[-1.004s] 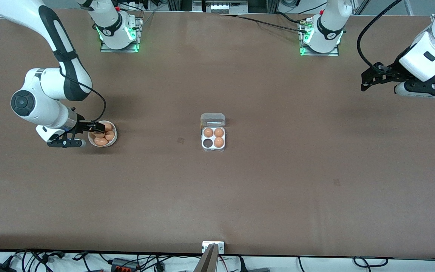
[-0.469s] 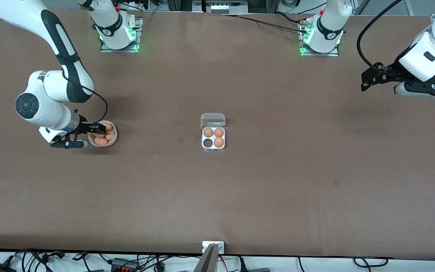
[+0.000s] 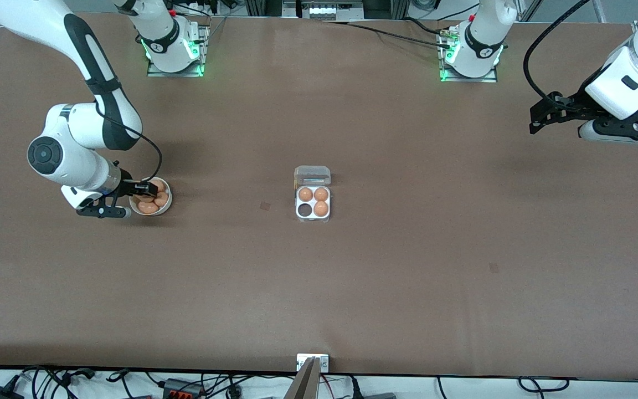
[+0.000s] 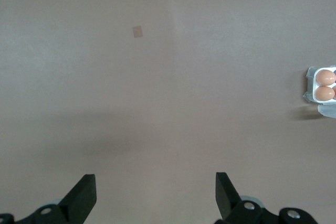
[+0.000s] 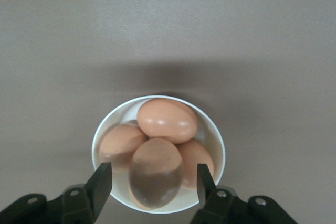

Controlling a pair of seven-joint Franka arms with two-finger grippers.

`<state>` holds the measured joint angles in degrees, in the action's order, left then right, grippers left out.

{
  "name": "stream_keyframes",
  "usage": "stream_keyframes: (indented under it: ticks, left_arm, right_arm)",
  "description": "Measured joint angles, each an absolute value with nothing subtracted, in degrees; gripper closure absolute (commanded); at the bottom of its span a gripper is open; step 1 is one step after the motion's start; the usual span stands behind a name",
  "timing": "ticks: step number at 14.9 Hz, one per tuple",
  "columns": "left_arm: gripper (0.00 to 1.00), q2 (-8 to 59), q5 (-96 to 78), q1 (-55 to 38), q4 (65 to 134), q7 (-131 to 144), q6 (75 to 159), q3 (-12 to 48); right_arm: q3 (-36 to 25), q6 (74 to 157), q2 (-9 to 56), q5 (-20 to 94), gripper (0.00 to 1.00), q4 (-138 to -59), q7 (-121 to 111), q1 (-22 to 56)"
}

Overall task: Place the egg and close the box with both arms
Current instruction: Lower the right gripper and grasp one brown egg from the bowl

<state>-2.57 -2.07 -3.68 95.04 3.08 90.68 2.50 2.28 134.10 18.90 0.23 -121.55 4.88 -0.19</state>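
Where the front view begins, at the right arm's end of the surface, we find the right gripper lowered into a round white bowl of orange-brown eggs. In the right wrist view its fingers stand moderately spread, one on each side of the egg, the uppermost one lying nearest the wrist camera; whether the pads touch its shell we cannot tell. Three further eggs fill the bowl past the fingertips, one of them resting on top of the pile and two partly covered at either flank. We see the right arm bent sharply at its elbow above this spot.

Toward the middle of the surface, well apart from both sets of fingers, sits the box. Its clear lid lies folded back on the side farther from the front camera, and its white tray holds three eggs; the cell nearer to the front camera and toward the right arm's end is dark and unfilled.

At the left arm's end, the left gripper hangs high over bare surface while the left arm waits. In the left wrist view its fingers stand wide apart with nothing between them, and only an edge of the box shows, well off to one side of the fingertips.
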Motion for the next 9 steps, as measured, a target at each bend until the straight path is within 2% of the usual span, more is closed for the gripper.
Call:
stream_keyframes:
  ticks: [2, 8, 9]
  left_arm:
    - [0.0, -2.57, -2.07, -3.68, 95.04, 3.08, 90.68, 2.5]
    - [0.0, -2.57, -2.07, -3.68, 95.04, 3.08, 90.68, 2.5]
    - [0.0, -2.57, -2.07, -3.68, 95.04, 3.08, 90.68, 2.5]
  right_arm:
    - [2.28, 134.49, 19.14, 0.23, 0.36, -121.55, 5.11, 0.1]
    - [2.17, 135.39, 19.88, 0.18, 0.42, -121.55, 5.21, 0.06]
    - [2.15, 135.4, 19.9, 0.18, 0.46, -121.55, 5.23, 0.04]
